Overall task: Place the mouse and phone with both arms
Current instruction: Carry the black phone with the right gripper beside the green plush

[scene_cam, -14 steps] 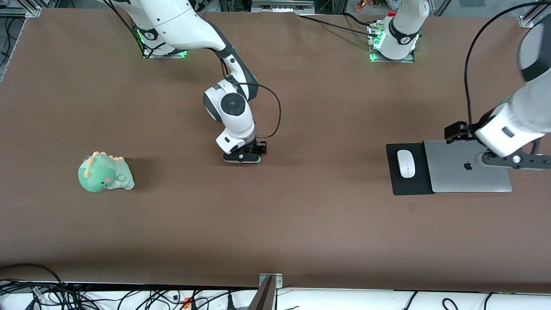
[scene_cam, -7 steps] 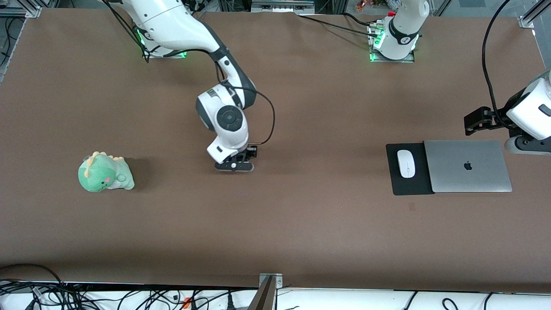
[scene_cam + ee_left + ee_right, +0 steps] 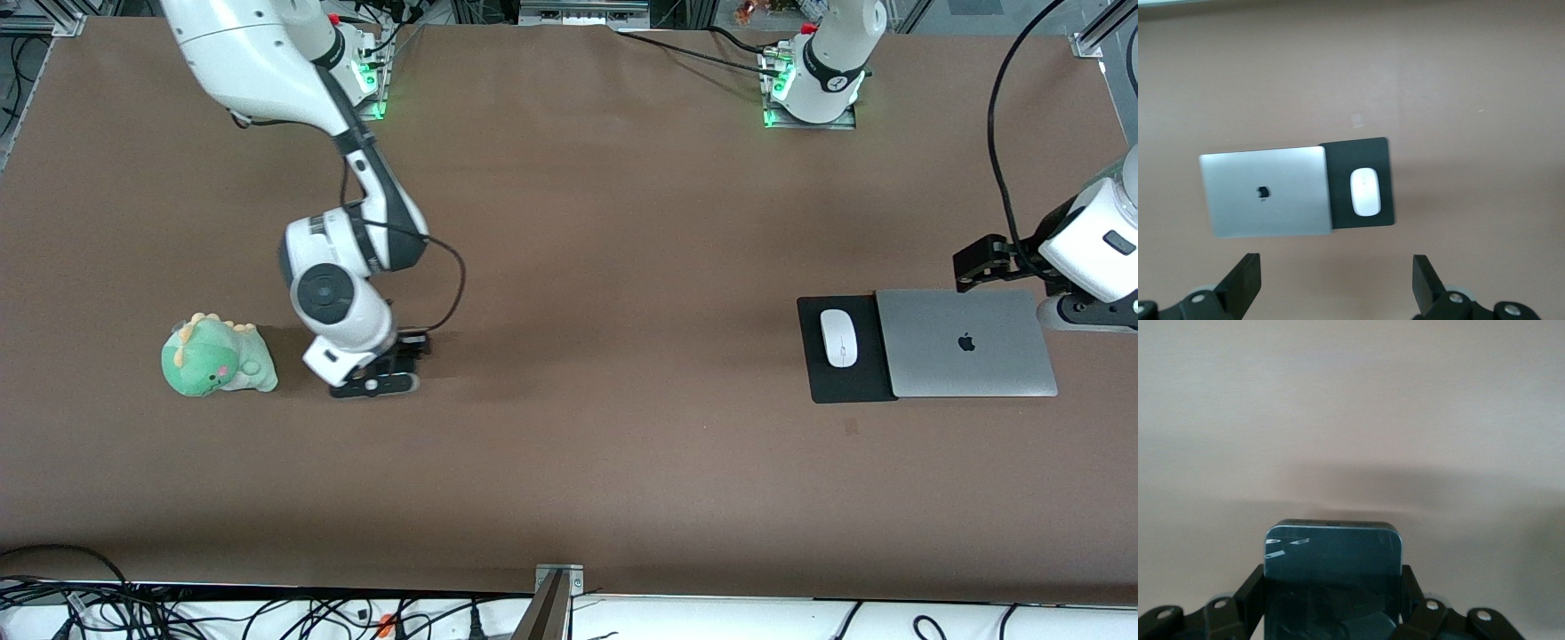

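The white mouse lies on a black mat beside a closed silver laptop; the left wrist view looks down on the mouse too. My left gripper is open and empty, and it hangs over the table by the laptop's edge at the left arm's end. My right gripper is low over the table beside a green plush dinosaur. It is shut on the black phone, which stands between its fingers. The front view hides the phone under the hand.
The green plush dinosaur sits toward the right arm's end of the brown table. A cable loops off the right wrist. Cables lie along the table's near edge.
My right arm has swung from mid-table toward the plush dinosaur with the phone in its grip. My left arm drew back off the laptop toward its own end of the table.
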Controlling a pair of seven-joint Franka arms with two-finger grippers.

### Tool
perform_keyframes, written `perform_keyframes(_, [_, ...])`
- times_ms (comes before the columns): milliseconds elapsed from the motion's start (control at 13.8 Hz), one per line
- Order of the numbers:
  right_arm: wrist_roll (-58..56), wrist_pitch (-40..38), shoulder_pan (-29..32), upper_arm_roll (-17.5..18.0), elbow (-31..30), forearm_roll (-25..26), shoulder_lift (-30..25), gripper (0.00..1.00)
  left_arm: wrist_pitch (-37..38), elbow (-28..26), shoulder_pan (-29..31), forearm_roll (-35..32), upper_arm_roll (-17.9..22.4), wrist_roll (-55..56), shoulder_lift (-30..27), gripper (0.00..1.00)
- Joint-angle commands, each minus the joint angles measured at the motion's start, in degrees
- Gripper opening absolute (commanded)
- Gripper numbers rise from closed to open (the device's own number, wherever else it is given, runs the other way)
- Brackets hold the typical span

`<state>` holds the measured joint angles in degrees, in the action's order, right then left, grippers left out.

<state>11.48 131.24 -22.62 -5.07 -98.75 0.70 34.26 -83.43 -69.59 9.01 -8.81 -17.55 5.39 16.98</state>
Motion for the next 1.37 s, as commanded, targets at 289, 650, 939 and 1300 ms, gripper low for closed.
perform_keyframes(289, [-11.5, 21.8, 7.9, 1.0, -18.8, -1.8, -5.1, 0.12, -13.5, -27.1, -8.3, 5.4, 13.7, -5.0, -20.0, 1.0])
perform_keyframes(650, [-14.5, 24.3, 9.8, 1.0, -20.1, -1.8, -4.7, 0.25, -13.2, -27.6, -7.9, 5.6, 13.1, -4.2, -20.1, 1.0])
perform_keyframes(939, [-14.5, 23.5, 9.9, 1.1, -19.1, -2.3, -5.3, 1.0, -12.4, -26.4, -8.3, 5.4, 12.8, -4.4, -19.5, 1.0])
perform_keyframes(1300, [-14.7, -0.4, 10.6, 0.6, -6.1, -9.9, -8.4, 1.0, -11.5, -26.4, -7.7, 5.7, 13.3, -5.6, -19.3, 1.0])
